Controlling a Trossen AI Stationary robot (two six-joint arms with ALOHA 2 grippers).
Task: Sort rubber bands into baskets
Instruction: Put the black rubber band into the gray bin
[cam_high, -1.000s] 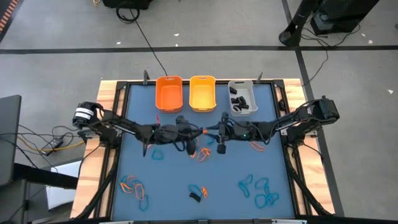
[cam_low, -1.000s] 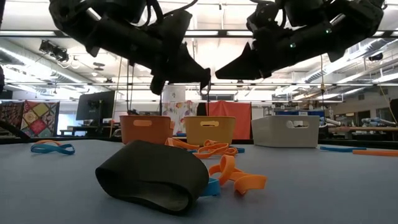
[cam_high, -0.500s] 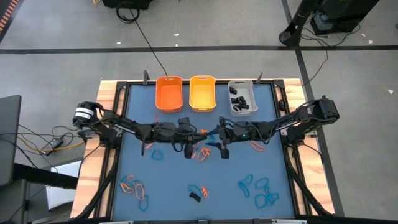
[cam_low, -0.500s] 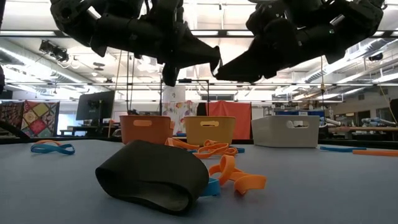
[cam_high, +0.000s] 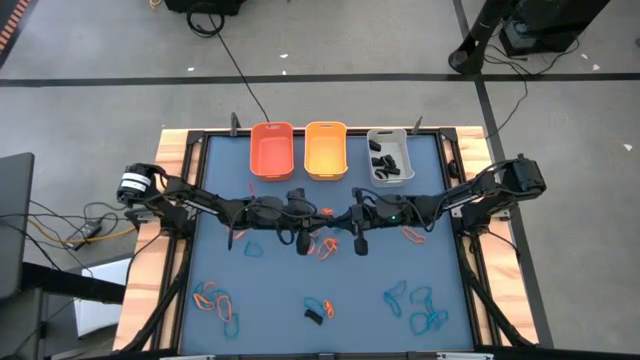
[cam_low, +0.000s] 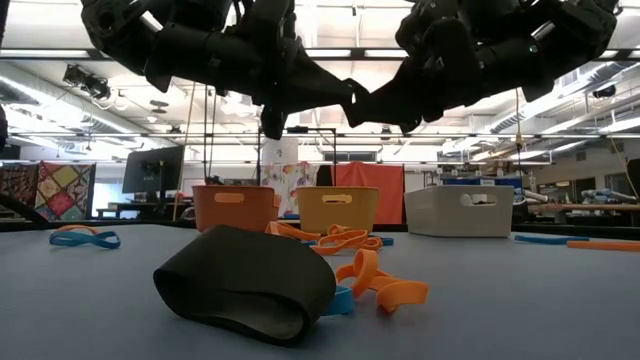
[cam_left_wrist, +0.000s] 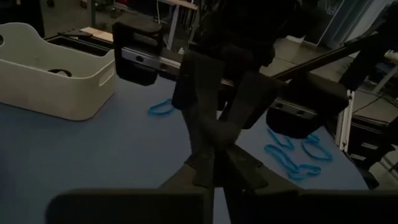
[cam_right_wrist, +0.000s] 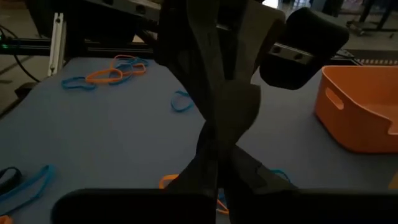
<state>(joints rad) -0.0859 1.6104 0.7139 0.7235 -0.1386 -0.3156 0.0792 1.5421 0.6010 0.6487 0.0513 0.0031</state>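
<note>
Over the table's middle, my left gripper (cam_high: 332, 214) and my right gripper (cam_high: 348, 215) point at each other, well above the table, and their fingertips meet (cam_low: 352, 95). Both look shut; everything between the tips is dark, and I see no rubber band there. Orange rubber bands (cam_high: 325, 247) lie flat on the blue table below them. An orange basket (cam_high: 271, 150), a yellow-orange basket (cam_high: 325, 148) and a grey-white basket (cam_high: 389, 170) stand in a row at the far edge. My left gripper comes level from the table's left, and its fingertips (cam_left_wrist: 239, 168) cross those of the right gripper. Whether anything lies between them, I cannot tell. My right gripper comes level from the table's right, and its fingertips (cam_right_wrist: 242, 168) lie against the left gripper's tips (cam_right_wrist: 217, 118). What they close on is hidden in the dark.
Several black bands (cam_high: 385, 160) lie in the grey-white basket. Loose bands lie at the front left (cam_high: 215, 300), the front right (cam_high: 420, 305), the left (cam_high: 252, 247) and the right (cam_high: 413, 235). A chunky black band (cam_low: 245, 283) lies near the front edge.
Both wrists have turned. My left gripper's tip has tipped up from slanting down to nearly level. My right gripper's fingers stood apart half a second ago and have shut at the left gripper's tips. Both grippers have shifted a little over the table.
</note>
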